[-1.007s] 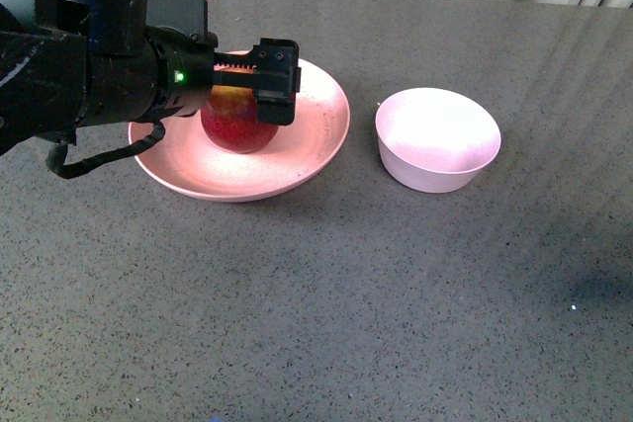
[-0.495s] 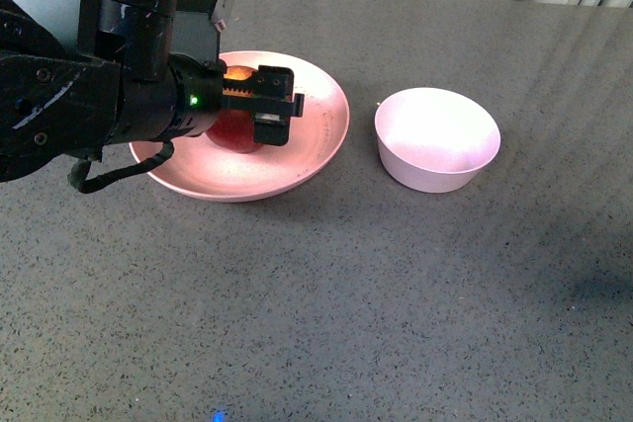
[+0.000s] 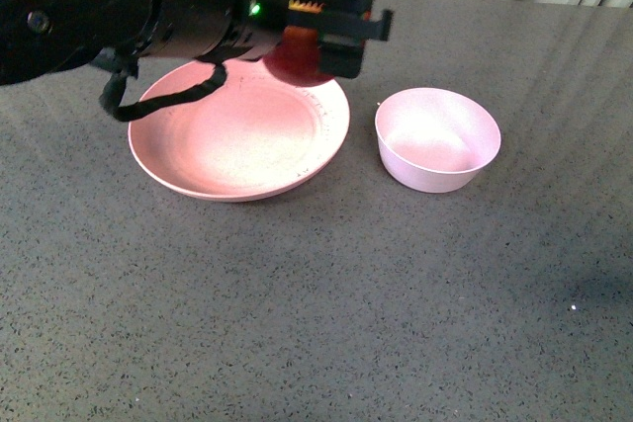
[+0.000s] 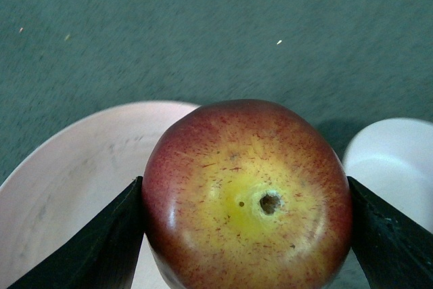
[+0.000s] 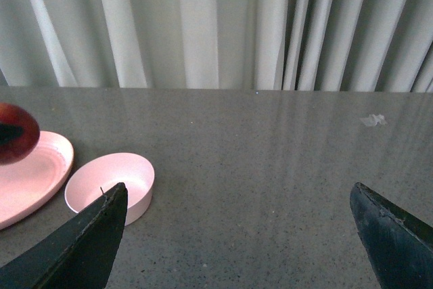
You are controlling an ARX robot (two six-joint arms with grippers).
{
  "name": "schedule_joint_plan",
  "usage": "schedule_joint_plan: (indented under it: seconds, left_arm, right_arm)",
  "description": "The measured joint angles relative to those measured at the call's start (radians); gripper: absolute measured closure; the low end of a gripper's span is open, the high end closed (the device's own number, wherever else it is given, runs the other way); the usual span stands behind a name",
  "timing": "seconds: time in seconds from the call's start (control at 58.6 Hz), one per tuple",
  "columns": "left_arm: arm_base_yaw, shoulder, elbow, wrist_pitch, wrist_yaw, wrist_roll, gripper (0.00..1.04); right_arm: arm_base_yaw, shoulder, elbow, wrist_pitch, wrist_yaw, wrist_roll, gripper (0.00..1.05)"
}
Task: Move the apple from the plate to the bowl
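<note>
My left gripper (image 3: pixel 318 35) is shut on the dark red apple (image 3: pixel 289 64) and holds it in the air above the far right rim of the salmon-pink plate (image 3: pixel 227 140). In the left wrist view the apple (image 4: pixel 247 197) fills the gap between both fingers, yellow stem patch facing the camera, with the plate (image 4: pixel 74 174) below on one side and the pale bowl (image 4: pixel 392 160) on the other. The bowl (image 3: pixel 437 140) stands empty just right of the plate. My right gripper (image 5: pixel 237 235) is open and empty over bare table, apart from the bowl (image 5: pixel 111 184).
The grey speckled table (image 3: pixel 346 294) spreads in front of the plate and bowl. A pale curtain (image 5: pixel 203 25) hangs behind the table's far edge. A small white scrap (image 5: pixel 373 120) lies on the table far from the bowl.
My left gripper has lifted the apple off the plate and carried it up and to the right, toward the bowl. The plate is now bare.
</note>
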Motion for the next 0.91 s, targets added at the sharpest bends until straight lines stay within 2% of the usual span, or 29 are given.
schedule_joint_plan:
  seconds: [0.376,0.905]
  left_arm:
    - [-0.151,0.043,0.055,-0.032,0.017,0.025,0.3]
    - [-0.188,0.164,0.157,-0.06,0.018,0.031,0.31]
  right_arm:
    - [0.0,0.0,0.0,0.0,0.0,0.0,0.09]
    - [0.0,0.0,0.0,0.0,0.0,0.0,0.09]
